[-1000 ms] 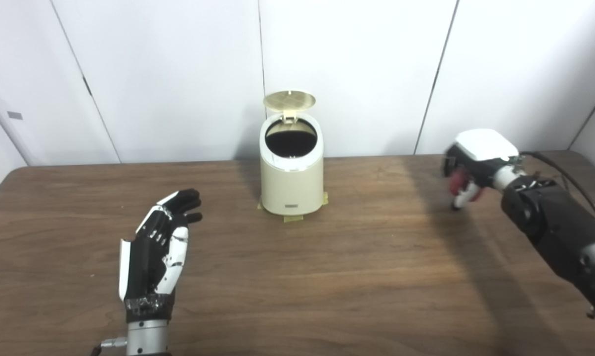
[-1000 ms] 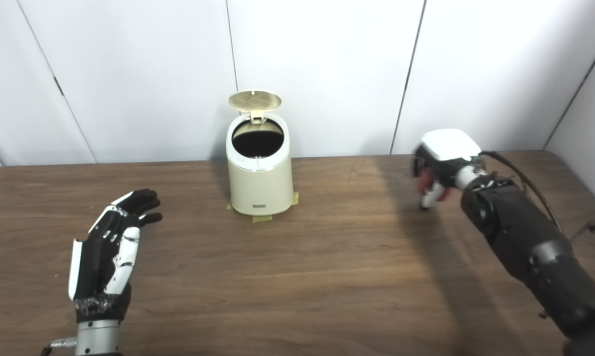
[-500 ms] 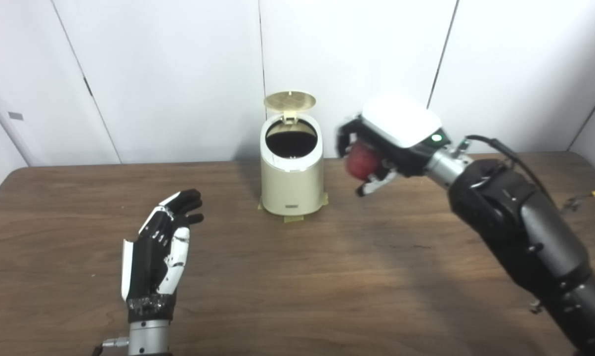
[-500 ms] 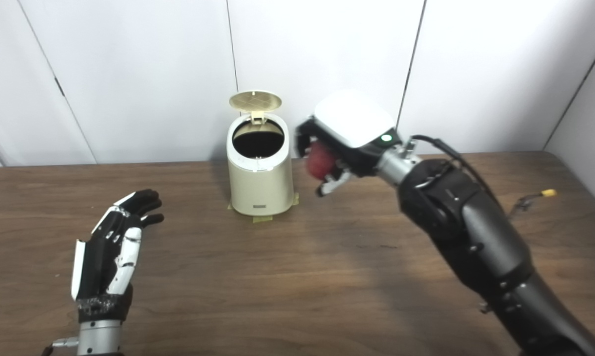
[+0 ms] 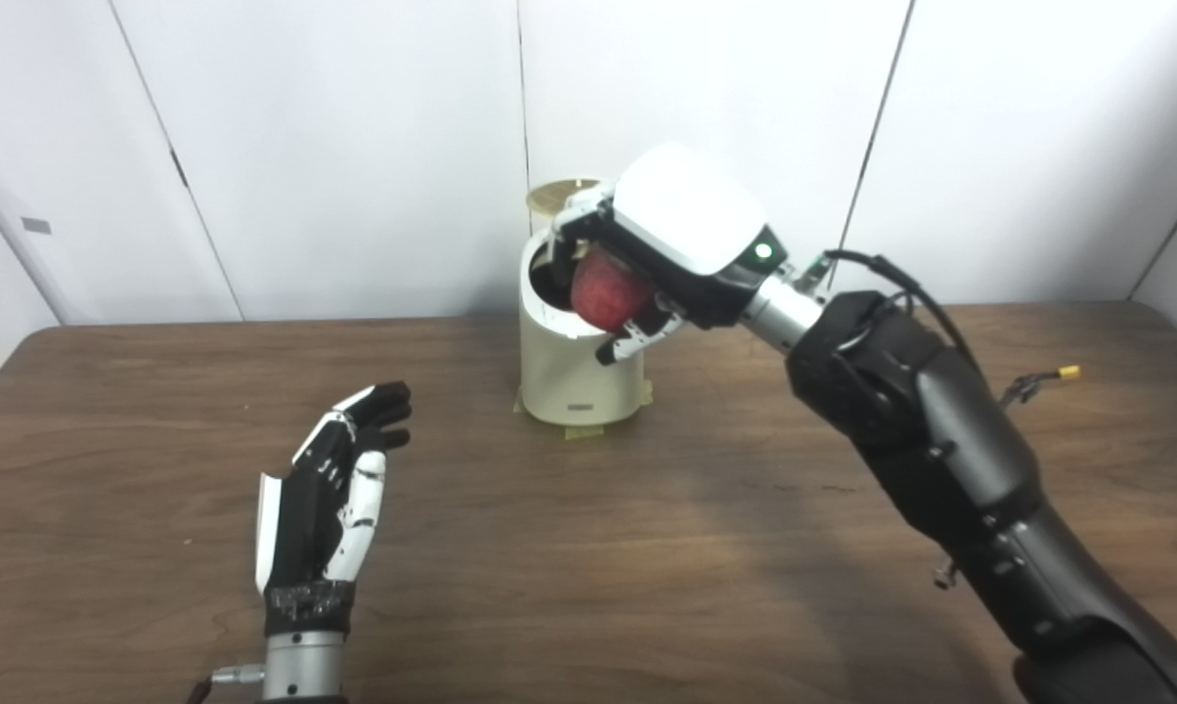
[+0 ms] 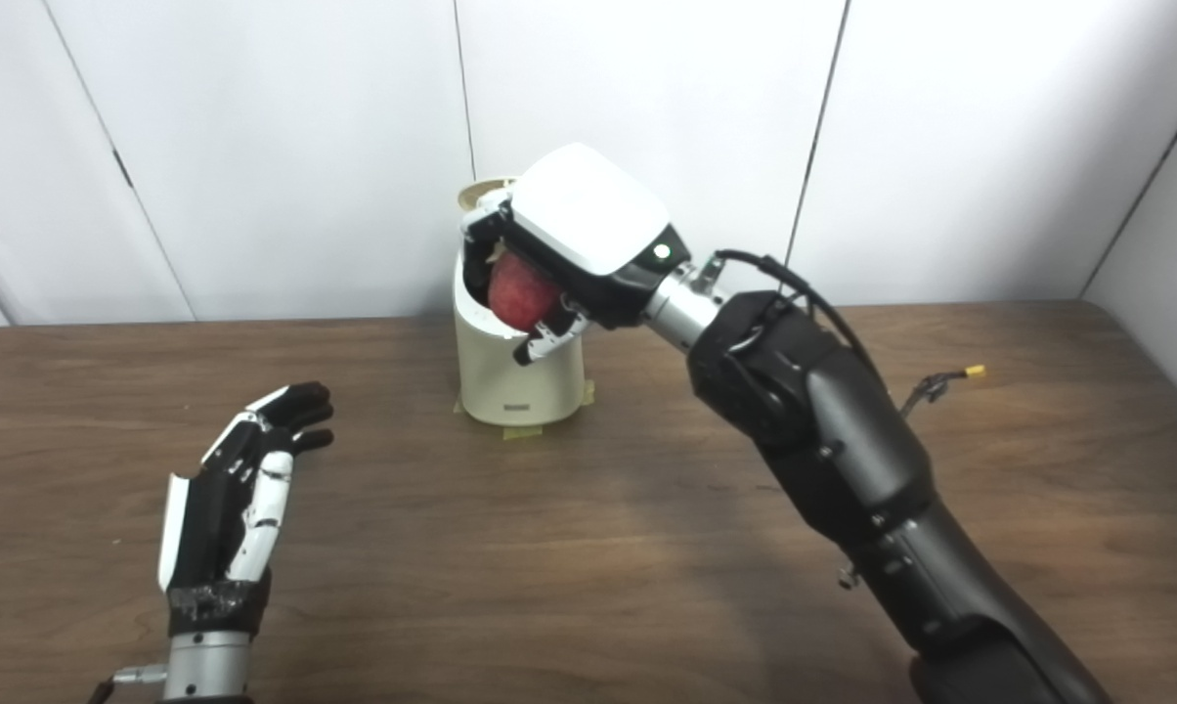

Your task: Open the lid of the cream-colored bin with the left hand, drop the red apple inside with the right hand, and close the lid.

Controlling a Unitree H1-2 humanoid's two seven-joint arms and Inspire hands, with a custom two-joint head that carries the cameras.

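Left eye view is showing the red apple (image 5: 608, 289) sitting in the curled fingers of the right hand (image 5: 659, 256), which is wrapping around it from above and behind. The apple is hanging just over the front of the cream-colored bin's (image 5: 569, 376) open mouth, partly covering the dark opening; whether it is touching the rim cannot be told. One fingertip (image 5: 613, 350) of the right hand is pointing down in front of the bin's upper wall. The lid (image 5: 559, 194) is standing raised at the back of the bin, and only a sliver of it is peeking out to the left of the hand's white back. Bits of tape are showing at the foot of the bin where it is standing on the wooden table (image 5: 647, 548). The right arm is reaching in from the lower right, crossing above the table toward the bin. The left hand (image 5: 329, 504) is hovering well apart from the bin, nearer the table's left front, holding nothing, palm turned inward, its fingers half-curled and lying close together.
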